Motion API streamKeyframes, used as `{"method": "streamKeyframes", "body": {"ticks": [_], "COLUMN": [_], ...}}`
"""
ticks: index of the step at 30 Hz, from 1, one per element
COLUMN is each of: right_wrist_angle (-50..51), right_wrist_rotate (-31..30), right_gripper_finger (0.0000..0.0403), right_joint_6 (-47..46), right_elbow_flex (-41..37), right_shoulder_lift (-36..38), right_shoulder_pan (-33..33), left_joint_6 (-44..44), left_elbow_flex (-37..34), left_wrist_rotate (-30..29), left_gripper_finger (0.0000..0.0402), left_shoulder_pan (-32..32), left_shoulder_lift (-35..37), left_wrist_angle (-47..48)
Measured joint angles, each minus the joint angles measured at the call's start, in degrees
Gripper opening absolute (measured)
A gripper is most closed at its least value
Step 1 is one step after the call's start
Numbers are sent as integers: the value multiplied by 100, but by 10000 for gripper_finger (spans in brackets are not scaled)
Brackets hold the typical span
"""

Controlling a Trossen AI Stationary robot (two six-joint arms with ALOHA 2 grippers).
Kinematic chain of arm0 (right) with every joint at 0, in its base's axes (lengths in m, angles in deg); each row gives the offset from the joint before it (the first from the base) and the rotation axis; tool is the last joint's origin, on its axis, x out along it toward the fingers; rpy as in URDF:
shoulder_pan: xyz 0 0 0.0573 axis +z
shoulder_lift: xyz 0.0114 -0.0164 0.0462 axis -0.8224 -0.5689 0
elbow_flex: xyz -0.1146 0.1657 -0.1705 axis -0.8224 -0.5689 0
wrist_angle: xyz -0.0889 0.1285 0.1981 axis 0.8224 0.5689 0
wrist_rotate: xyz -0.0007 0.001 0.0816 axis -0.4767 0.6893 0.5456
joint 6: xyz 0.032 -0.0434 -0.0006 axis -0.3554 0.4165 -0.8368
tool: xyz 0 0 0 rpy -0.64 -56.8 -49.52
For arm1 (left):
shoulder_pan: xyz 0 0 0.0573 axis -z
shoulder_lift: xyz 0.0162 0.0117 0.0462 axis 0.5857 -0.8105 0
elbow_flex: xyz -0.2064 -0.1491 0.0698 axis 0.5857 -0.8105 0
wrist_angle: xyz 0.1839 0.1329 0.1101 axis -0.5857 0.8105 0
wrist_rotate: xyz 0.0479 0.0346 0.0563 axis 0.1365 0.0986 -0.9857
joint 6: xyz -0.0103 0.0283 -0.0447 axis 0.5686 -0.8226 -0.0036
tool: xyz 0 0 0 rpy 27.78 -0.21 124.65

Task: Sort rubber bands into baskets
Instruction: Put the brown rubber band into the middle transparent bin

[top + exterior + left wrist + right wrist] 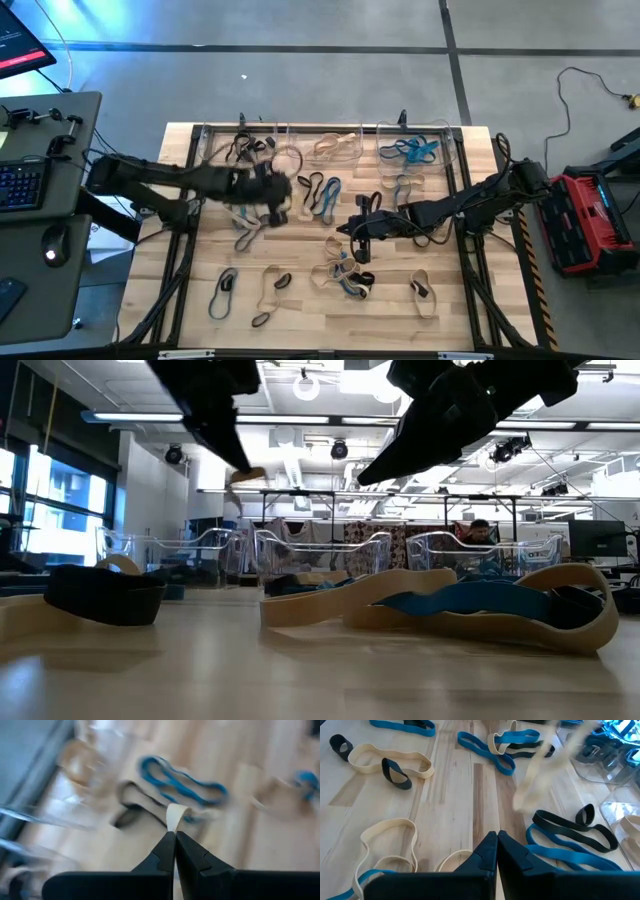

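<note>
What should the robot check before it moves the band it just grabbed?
1. Left gripper shut on the tan band: ok, a tan strip sticks out between its fingers.
2. Band lifted off the table: ok in the low view, where it hangs in the air.
3. Right gripper shut and empty: ok, nothing between its fingers.
4. Middle basket holds tan bands: ok, so it matches.
5. Right arm out of the way: ok, it is over the table's middle, apart from the left arm.
6. Only one band gripped: cannot tell.
</note>
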Motion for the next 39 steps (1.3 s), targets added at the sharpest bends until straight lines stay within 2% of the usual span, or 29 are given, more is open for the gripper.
{"method": "streamKeyframes", "body": {"ticks": [9, 15, 22, 29, 39], "right_wrist_angle": [4, 12, 26, 26, 28], "right_wrist_rotate": [-1, -3, -4, -40, -81], "right_gripper_finger": [0, 0, 0, 0, 0], "right_joint_6": [0, 5, 11, 13, 20], "right_elbow_flex": [0, 0, 0, 0, 0], "right_shoulder_lift": [0, 0, 0, 0, 0], "right_shoulder_pan": [0, 0, 0, 0, 0], "left_joint_6": [-1085, -1239, -1592, -2046, -2161], "left_elbow_flex": [610, 1015, 1789, 2652, 2775], "left_wrist_rotate": [175, 825, 1269, 1275, 1624], "left_gripper_finger": [0, 0, 0, 0, 0], "left_shoulder_pan": [-1453, -2247, -2760, -3192, -3511], "left_shoulder_lift": [-22, -205, -1065, -2169, -3230], "left_wrist_angle": [-502, -959, -1080, -949, -779]}}
